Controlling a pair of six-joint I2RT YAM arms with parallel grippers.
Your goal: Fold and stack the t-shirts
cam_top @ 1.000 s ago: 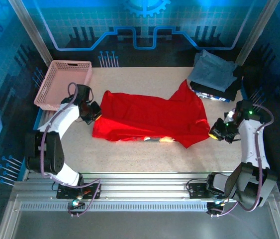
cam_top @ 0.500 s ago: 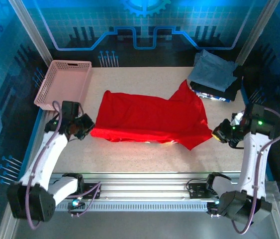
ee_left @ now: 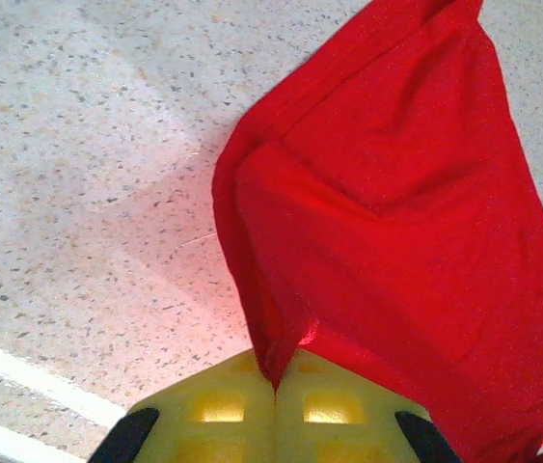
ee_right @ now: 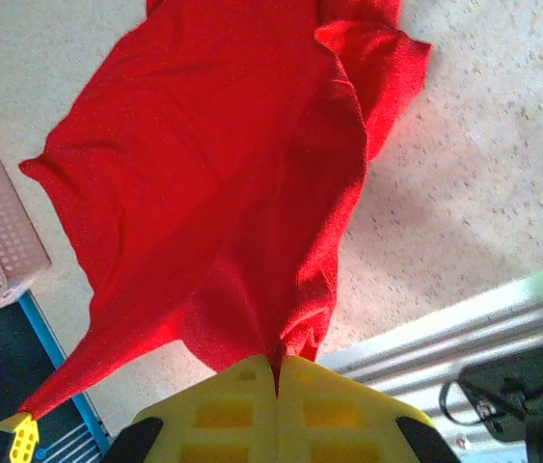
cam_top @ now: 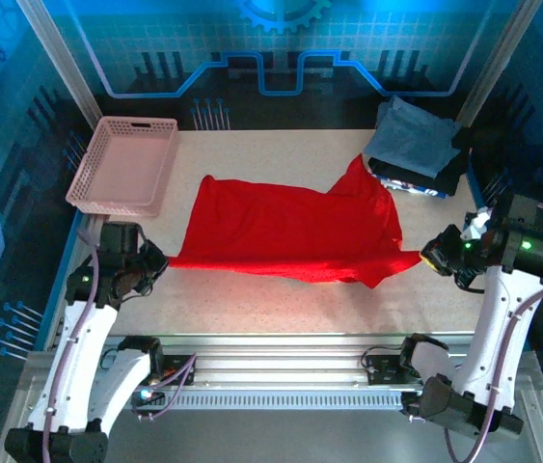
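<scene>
Both clenched: left gripper (cam_top: 158,262) and right gripper (cam_top: 427,258) pinch opposite corners of red t-shirt (cam_top: 290,230). Cloth light, limp, sags between; grip corners, pull taut.

One red t-shirt (cam_top: 290,231) is at the centre of the frame, and one pink basket (cam_top: 126,159) is at the upper left. At the upper right two folded shirts can be told apart, a grey-blue shirt (cam_top: 411,140) above a dark shirt (cam_top: 447,176). There are two grippers: the left gripper (cam_top: 153,264) at the lower left and the right gripper (cam_top: 433,258) at the right.
</scene>
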